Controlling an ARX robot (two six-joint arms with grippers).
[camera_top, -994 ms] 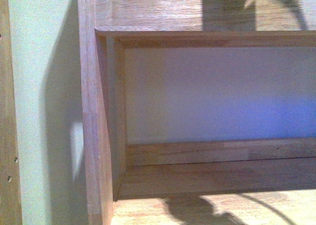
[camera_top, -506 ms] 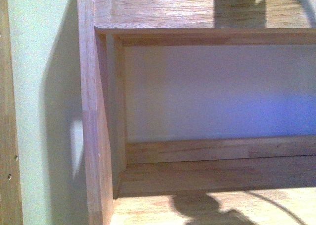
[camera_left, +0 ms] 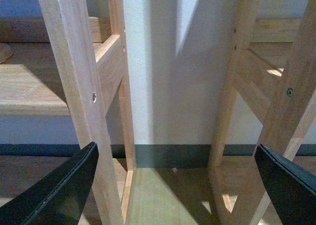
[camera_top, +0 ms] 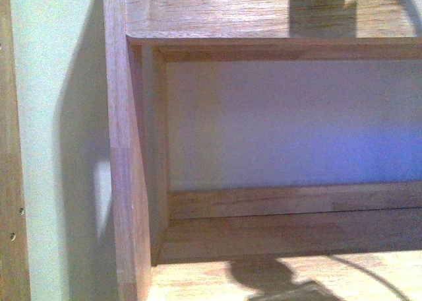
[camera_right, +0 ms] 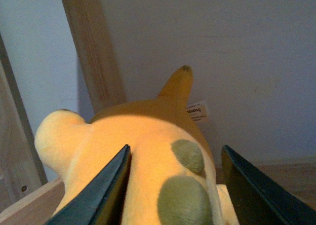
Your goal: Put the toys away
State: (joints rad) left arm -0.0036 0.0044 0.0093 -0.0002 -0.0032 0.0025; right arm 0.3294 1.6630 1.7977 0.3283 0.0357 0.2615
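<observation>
The toy, a yellow-orange plush animal (camera_right: 143,131), fills the lower half of the right wrist view. It has two dark olive spots (camera_right: 187,156), a pointed ear with a dark tip (camera_right: 177,84) and a white label (camera_right: 197,111). My right gripper (camera_right: 175,151) is shut on its body, one dark finger on each side. My left gripper (camera_left: 176,148) is open with nothing between its fingers, low down, facing the wall between two wooden shelf frames. In the front view the toy and both grippers are out of sight; a rounded shadow (camera_top: 260,274) lies on the shelf board.
A wooden shelf compartment (camera_top: 290,232) with a white back panel fills the front view, with its thick side post (camera_top: 125,182) at left. A wooden upright (camera_right: 94,52) and a pale wall stand behind the toy. Shelf legs (camera_left: 79,96) and a dark baseboard (camera_left: 173,156) stand ahead of the left gripper.
In the front view the shadows on the top board and the lower board have slid to the right. A dark shape has come up at the bottom edge.
</observation>
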